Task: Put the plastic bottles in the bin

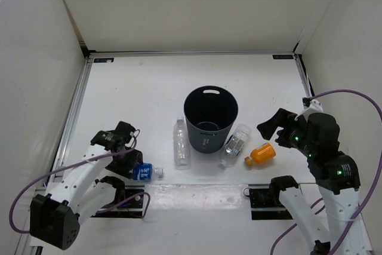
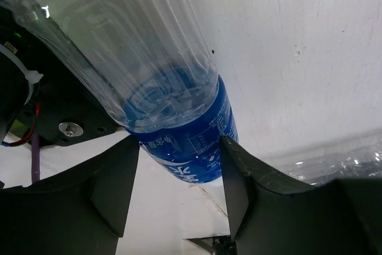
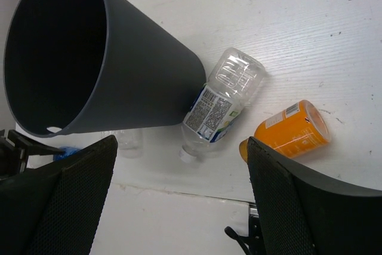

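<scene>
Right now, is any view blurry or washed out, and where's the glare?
Top external: sharp, evenly lit, the table shows a sheen near its front edge. Left wrist: the blue-label bottle crowds the lens, with bright highlights on its clear plastic. Right wrist: the bin looks stretched, its inside nearly black.

White arm links [image 1: 86, 176], black joints [image 1: 319, 129], purple cables [image 1: 344, 91], green lights [image 1: 341, 171].

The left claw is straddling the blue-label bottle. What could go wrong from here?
1. The left claw straddles the blue-label bottle at its label, with the long clear body sticking out. When lifted, it might swivel or slip free.
2. The bin stands tall, so a low carry could knock its rim and shove it.
3. A clear bottle lies against the bin's foot near the orange bottle. Both are round and may roll when the open right claw reaches.
</scene>
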Controlling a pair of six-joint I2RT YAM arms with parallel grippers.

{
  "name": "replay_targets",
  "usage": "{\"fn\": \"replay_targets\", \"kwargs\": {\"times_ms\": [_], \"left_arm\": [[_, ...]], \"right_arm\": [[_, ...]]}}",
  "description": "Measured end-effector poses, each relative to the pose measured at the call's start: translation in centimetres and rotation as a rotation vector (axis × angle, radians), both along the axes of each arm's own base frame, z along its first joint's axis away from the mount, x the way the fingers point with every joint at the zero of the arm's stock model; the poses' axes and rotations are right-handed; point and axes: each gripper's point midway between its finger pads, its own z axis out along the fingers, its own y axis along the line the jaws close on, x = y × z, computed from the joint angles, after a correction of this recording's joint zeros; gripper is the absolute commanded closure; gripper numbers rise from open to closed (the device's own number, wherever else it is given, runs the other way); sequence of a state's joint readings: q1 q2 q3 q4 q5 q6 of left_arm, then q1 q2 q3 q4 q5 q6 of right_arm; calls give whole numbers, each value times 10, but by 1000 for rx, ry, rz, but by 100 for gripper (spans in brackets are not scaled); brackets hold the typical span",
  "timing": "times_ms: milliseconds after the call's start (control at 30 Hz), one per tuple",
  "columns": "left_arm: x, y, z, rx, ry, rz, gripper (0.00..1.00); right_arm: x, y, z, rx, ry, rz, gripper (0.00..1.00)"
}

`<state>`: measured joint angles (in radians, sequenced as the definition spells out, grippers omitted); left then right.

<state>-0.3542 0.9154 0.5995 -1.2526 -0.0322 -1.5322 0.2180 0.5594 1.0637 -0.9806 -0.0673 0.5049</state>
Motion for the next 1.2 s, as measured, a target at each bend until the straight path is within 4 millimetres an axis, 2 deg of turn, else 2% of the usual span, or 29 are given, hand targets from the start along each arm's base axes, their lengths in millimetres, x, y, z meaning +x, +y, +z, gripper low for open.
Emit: {"fn": "replay_targets", "kwargs": {"times_ms": [200,367,533,633,667,700,800,933,1033,1100,1200], "left_arm": [[1,-2,-4,22,69,-16,26],[-3,-3,-11,54,123,-52,12],[2,-1,-25,107,166,-82,11],[8,-4,-28,125,196,-100,24],[12,-6,-27,129,201,-110,30],[15,-8,-27,131,204,-119,44],[24,-13,-24,138,214,-147,60],[33,-15,-22,151,209,-166,62],[41,-15,-8,167,177,-172,62],[52,-15,10,170,115,-171,62],[84,-19,57,166,-69,-166,63]], "right_arm": [[-3,-6,2,14,-12,-14,10],[-2,-8,4,33,-23,-11,10],[-3,-6,6,44,-27,7,10],[-5,-2,6,51,-27,30,10],[-5,-1,6,53,-28,35,10],[-5,-1,6,53,-28,36,10],[-6,-1,7,52,-29,40,10],[-6,0,7,54,-29,44,10],[-6,1,7,57,-29,48,10],[-7,1,7,58,-27,50,10],[-9,1,6,61,-21,49,10]]}}
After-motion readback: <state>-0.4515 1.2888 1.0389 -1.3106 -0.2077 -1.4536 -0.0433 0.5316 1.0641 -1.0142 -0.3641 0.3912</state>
